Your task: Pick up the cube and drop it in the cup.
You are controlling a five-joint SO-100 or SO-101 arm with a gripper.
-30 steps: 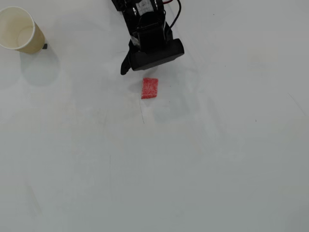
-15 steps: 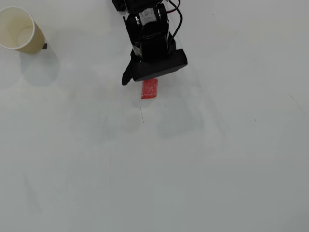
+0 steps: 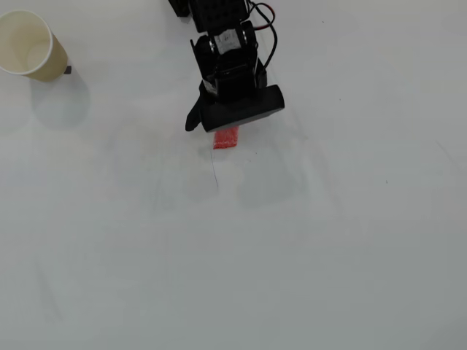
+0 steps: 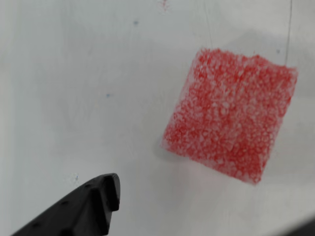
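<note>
The red speckled cube (image 3: 226, 138) lies on the white table, its far half hidden under my gripper (image 3: 221, 125) in the overhead view. In the wrist view the cube (image 4: 230, 116) fills the upper right and rests flat on the table. My gripper (image 4: 206, 212) is open and empty, low over the table. One black fingertip (image 4: 102, 195) shows at the lower left and the edge of the other at the bottom right corner; the cube sits just beyond the gap between them. The tan paper cup (image 3: 48, 60) stands upright at the far left corner, well away from the gripper.
The black arm (image 3: 230, 51) with red and black wires comes in from the top edge of the overhead view. A thin pencil line (image 3: 216, 175) marks the table below the cube. A small dark mark (image 3: 68, 70) sits next to the cup.
</note>
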